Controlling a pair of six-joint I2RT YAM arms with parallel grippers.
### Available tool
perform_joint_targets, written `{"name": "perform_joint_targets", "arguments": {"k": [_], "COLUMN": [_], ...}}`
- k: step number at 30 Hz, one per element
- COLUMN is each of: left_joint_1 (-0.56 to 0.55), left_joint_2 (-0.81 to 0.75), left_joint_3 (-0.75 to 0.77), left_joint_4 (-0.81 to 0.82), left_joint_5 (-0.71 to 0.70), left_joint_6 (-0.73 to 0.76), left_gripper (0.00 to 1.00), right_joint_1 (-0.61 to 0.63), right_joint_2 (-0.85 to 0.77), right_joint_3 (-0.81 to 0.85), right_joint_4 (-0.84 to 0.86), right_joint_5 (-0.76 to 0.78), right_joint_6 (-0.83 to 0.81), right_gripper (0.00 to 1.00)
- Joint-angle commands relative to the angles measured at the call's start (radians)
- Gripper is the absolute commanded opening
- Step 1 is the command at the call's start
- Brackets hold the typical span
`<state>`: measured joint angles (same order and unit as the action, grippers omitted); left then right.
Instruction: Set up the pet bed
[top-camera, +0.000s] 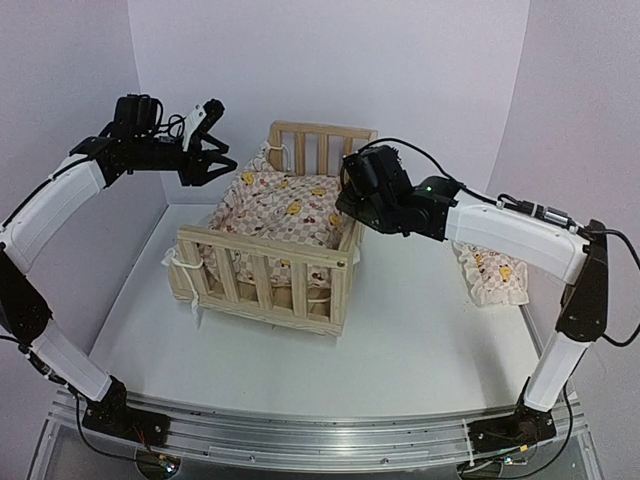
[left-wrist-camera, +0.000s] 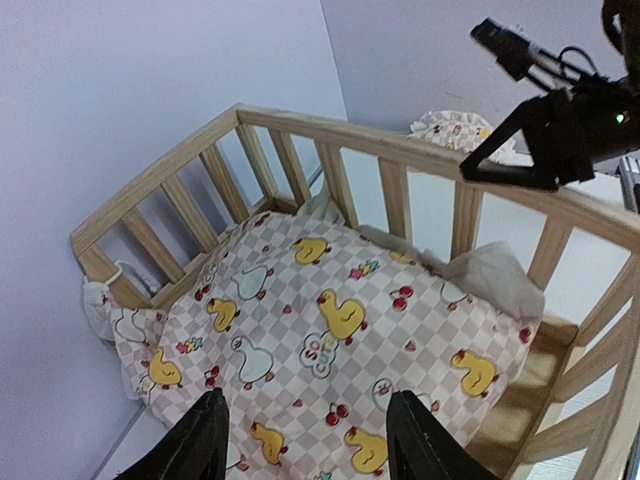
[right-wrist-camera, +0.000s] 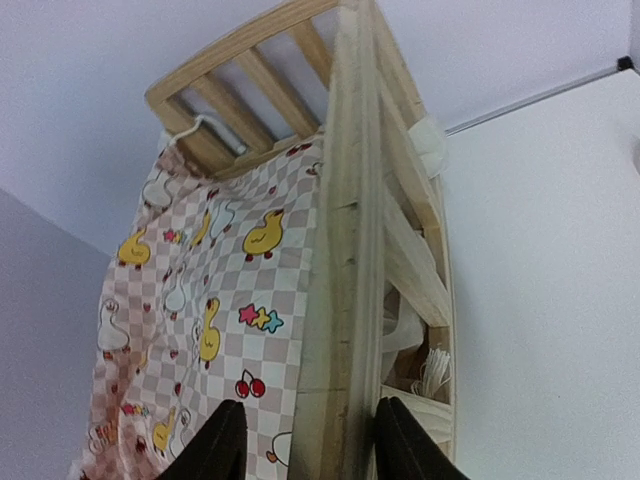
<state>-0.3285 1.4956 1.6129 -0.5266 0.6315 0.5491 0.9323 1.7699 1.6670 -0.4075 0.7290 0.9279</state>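
The pet bed (top-camera: 265, 243) stood on the white tabletop (top-camera: 400, 340), left of centre and towards the back, with its rear railing near the back wall (top-camera: 400, 70). Inside it lay a pink-checkered cushion (top-camera: 285, 210) printed with yellow ducks. It covered most of the plank floor, but the left wrist view showed a strip of bare wood beside the front railing. The cushion's rear-left corner was bunched up against the rear railing and spilled outward there. A fold of white cloth (left-wrist-camera: 490, 270) sat tucked between the cushion and the right railing. A small matching pillow (top-camera: 492, 272) lay on the tabletop well apart from the bed, close to the right wall.

In front of the bed and to its right the tabletop was open. On the left there was only a narrow lane between the bed and the side wall.

The left arm rose from its base and bent forward at the elbow. It held the left gripper (top-camera: 212, 172) in the air above the bed's left side, apart from it and pointing down and inward. Its fingers (left-wrist-camera: 205, 435) were spread, with nothing between them and only the cushion below.

The right arm reached leftward across the tabletop. The right gripper (right-wrist-camera: 308, 440) sat at the bed's right railing, its fingers parted and straddling the top rail. One finger was over the cushion side with a gap to the wood, and the other was just beside the rail's outer face.
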Motion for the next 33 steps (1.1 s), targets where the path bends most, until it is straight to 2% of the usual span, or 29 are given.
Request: {"name": "perform_joint_targets", "arguments": {"k": [1, 4, 8, 11, 15, 17, 19, 22, 24, 28, 33], "left_joint_1": [-0.015, -0.047, -0.108, -0.148, -0.18, -0.195, -0.216, -0.268, -0.314, -0.391, -0.427], "left_joint_2": [-0.014, -0.033, -0.083, -0.111, -0.132, -0.148, -0.172, -0.224, -0.282, -0.413, -0.523], "left_joint_3": [0.065, 0.063, 0.023, -0.007, -0.028, -0.043, -0.069, -0.147, -0.25, -0.462, -0.657], "left_joint_4": [-0.062, -0.096, -0.091, -0.086, -0.092, -0.097, -0.092, -0.057, -0.024, 0.116, 0.164], "left_joint_5": [0.086, 0.113, 0.126, 0.127, 0.142, 0.16, 0.167, 0.152, 0.124, -0.021, -0.109], "left_joint_6": [-0.039, -0.009, 0.035, 0.076, 0.091, 0.113, 0.143, 0.174, 0.208, 0.272, 0.376], "left_gripper": [0.55, 0.55, 0.55, 0.56, 0.56, 0.56, 0.56, 0.56, 0.56, 0.56, 0.55], "right_joint_1": [0.015, 0.014, -0.006, -0.048, -0.15, -0.193, -0.23, -0.262, -0.277, -0.289, -0.288], "right_joint_2": [0.076, 0.044, -0.072, -0.172, -0.308, -0.358, -0.363, -0.305, -0.257, -0.185, -0.14], "right_joint_3": [0.088, 0.083, -0.014, -0.111, -0.262, -0.348, -0.406, -0.459, -0.481, -0.507, -0.595], "right_joint_4": [0.069, 0.067, 0.051, 0.044, 0.04, 0.041, 0.051, 0.142, 0.236, 0.382, 0.597], "right_joint_5": [-0.32, -0.413, -0.508, -0.59, -0.735, -0.811, -0.88, -1.016, -1.086, -1.163, -1.238], "right_joint_6": [-0.163, -0.293, -0.413, -0.443, -0.41, -0.375, -0.339, -0.305, -0.267, -0.2, -0.086], "right_gripper": [0.49, 0.61, 0.74, 0.8, 0.81, 0.78, 0.71, 0.48, 0.42, 0.39, 0.4]}}
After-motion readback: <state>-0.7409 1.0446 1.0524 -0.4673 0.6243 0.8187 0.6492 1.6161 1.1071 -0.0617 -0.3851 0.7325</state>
